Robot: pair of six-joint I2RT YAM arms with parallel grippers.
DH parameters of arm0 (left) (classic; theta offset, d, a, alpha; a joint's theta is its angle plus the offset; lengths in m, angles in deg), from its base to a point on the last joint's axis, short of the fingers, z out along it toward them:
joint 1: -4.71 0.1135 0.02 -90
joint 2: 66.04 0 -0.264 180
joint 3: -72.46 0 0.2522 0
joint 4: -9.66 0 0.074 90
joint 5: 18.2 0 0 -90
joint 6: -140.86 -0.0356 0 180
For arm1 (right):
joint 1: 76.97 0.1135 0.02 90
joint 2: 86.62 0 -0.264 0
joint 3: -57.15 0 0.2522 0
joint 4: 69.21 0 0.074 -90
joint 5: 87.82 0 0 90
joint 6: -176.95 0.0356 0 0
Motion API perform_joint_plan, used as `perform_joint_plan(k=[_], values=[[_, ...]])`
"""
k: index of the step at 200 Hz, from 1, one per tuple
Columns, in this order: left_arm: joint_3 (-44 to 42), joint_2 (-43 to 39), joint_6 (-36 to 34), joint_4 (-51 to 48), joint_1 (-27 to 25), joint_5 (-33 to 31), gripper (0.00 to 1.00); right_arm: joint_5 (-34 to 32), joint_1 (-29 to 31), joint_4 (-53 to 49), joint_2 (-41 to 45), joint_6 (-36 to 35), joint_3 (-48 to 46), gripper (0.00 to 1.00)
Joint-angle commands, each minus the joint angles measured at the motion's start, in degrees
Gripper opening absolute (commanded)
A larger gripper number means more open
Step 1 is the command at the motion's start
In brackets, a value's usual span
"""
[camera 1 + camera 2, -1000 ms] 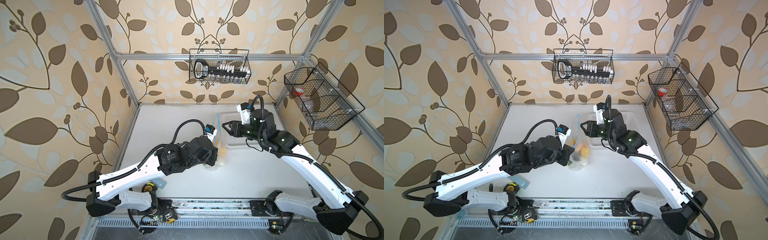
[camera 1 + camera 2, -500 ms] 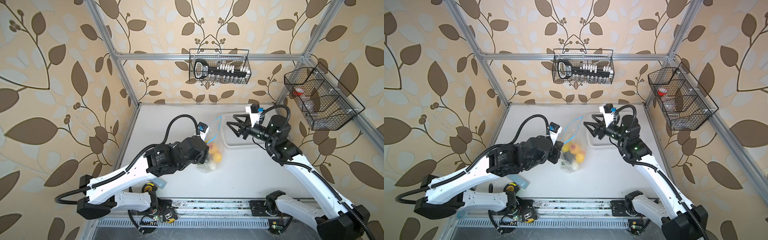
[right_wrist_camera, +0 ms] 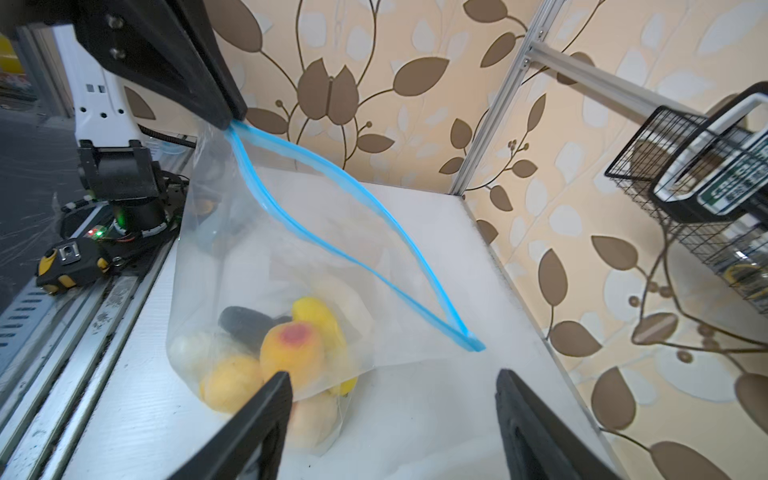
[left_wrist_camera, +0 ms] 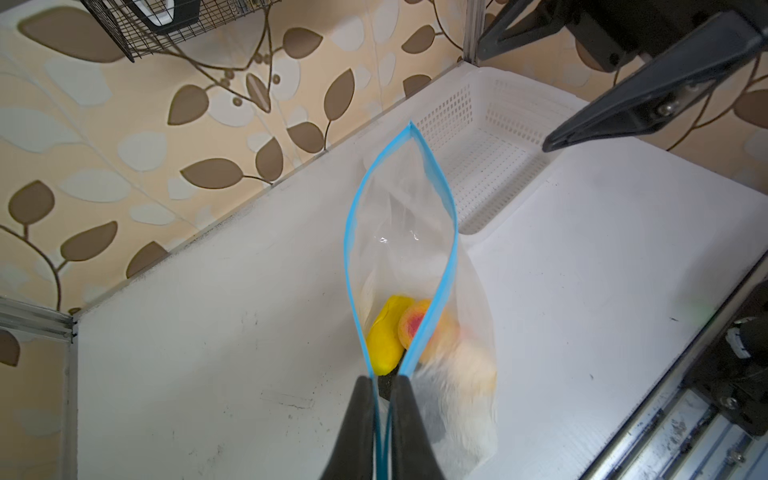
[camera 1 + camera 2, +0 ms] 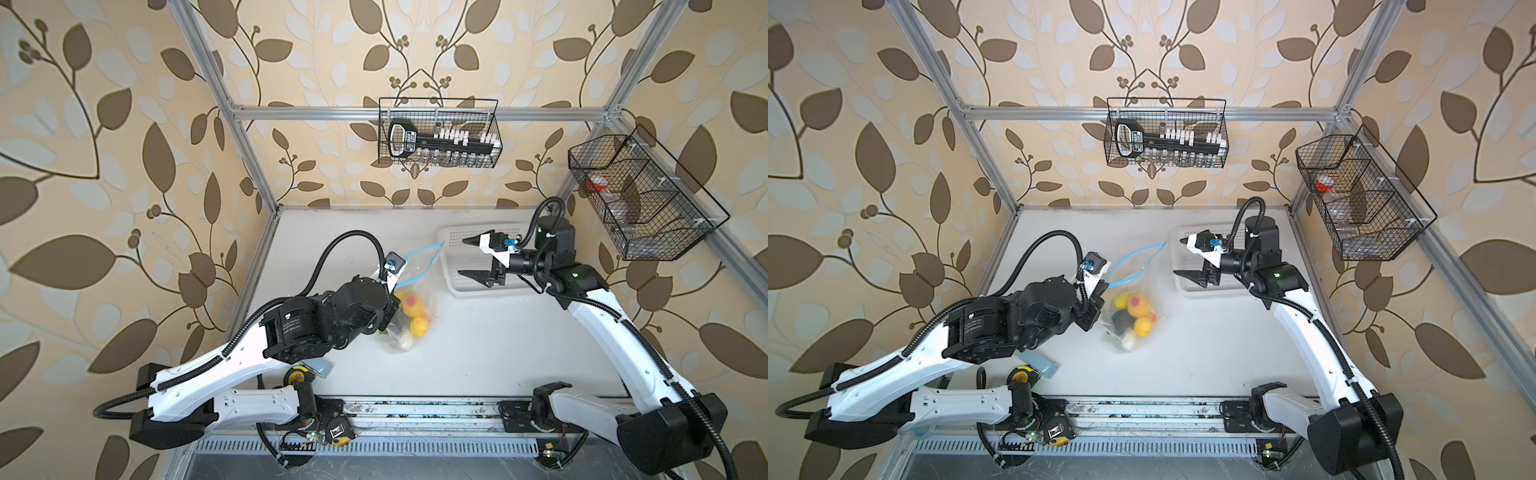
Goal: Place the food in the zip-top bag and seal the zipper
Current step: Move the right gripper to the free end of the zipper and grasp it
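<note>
Firmly pinched, one end of the light-blue zipper (image 4: 353,232) on the zip-top bag (image 3: 291,249) sits in the closed left gripper (image 4: 383,379), its two strips bowing apart, left of the table's centre. Inside, a peach (image 3: 293,351), yellow fruits (image 3: 230,382) and a dark piece (image 3: 245,322) rest low on the white tabletop (image 5: 478,353). The right gripper (image 5: 462,257), jaws spread wide and empty, hovers above the white perforated basket (image 5: 451,266) at far right.

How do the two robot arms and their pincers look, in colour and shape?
The left arm and right arm have white link shells, black joints and black ribbed cable hoses. The left pincer and right pincer have black, tapered, wedge-shaped fingers.
</note>
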Motion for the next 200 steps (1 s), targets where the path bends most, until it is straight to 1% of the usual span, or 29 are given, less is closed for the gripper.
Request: perform_joint_plan(k=[1,24,32,48,55,71,80,90,98,107,114,121,135,144,151,162,168,184,200], values=[[-1.19,-1.83,-5.71,4.54,-0.08,-1.97,0.0,4.44,-1.06,-4.76,-1.57,-6.64,1.74,0.78],[-3.18,-3.08,-7.82,6.08,-0.08,-0.75,0.0,4.88,-1.09,-0.05,-4.36,-4.68,1.82,0.75],[-3.65,-3.36,-8.06,6.52,-0.06,-0.77,0.0,5.24,-1.11,3.5,-5.42,-2.14,1.46,0.74],[-4.59,-3.59,-8.32,7.17,-0.04,-0.81,0.0,6.06,-1.04,12.82,-7.83,7.95,0.7,0.72],[-4.73,-3.64,-8.11,7.26,-0.13,-0.85,0.0,7.29,-0.75,13.98,-9.07,9.5,1.01,0.7],[-5.0,-3.64,-7.3,7.22,-0.11,-0.96,0.0,7.84,1.32,12.3,-10.6,9.39,1.93,0.69],[-4.97,-3.49,-6.73,7.11,-0.11,-0.61,0.0,7.72,2.48,7.25,-10.39,6.26,2.34,0.71],[-4.7,-3.23,-5.45,6.75,-0.1,-0.2,0.0,7.53,3.2,1.0,-9.29,0.95,2.05,0.73],[-4.41,-3.12,-4.14,6.52,-0.13,0.33,0.0,6.69,3.52,-1.68,-8.24,-1.55,1.24,0.74],[-4.07,-2.9,-2.77,6.3,-0.07,1.4,0.0,4.51,3.77,-2.22,-7.05,-1.74,-0.12,0.75],[-3.99,-2.89,-1.59,6.14,-0.03,2.23,0.0,2.57,3.72,-0.9,-6.16,-0.51,-0.94,0.76],[-3.8,-2.82,-0.89,5.88,-0.05,3.42,0.07,1.56,3.18,-0.16,-5.44,0.63,-1.37,0.76],[-2.78,-2.63,1.41,4.32,-0.01,6.01,0.28,1.81,0.77,-0.76,-4.31,0.54,-1.07,0.76],[-1.86,-2.6,2.59,2.85,-0.07,8.69,0.38,3.39,-1.08,-3.87,-3.73,-2.22,-0.31,0.76],[-1.2,-2.62,3.97,1.49,-0.09,10.65,0.44,5.01,-2.29,-6.97,-3.06,-5.68,0.16,0.76],[-0.86,-3.13,5.84,0.06,0.01,13.36,0.52,8.42,-3.99,-11.12,-1.82,-11.59,-0.09,0.75],[-0.95,-3.58,6.68,-0.28,0.02,14.8,0.54,9.74,-4.3,-12.08,-1.07,-13.45,-0.6,0.75],[-2.31,-5.26,8.94,-0.56,0.01,18.53,0.62,11.91,-3.18,-10.45,0.01,-13.99,-2.7,0.74],[-4.02,-6.87,10.71,-0.3,-0.03,21.7,0.67,11.56,-0.36,-9.93,-0.6,-13.81,-2.8,0.74]])
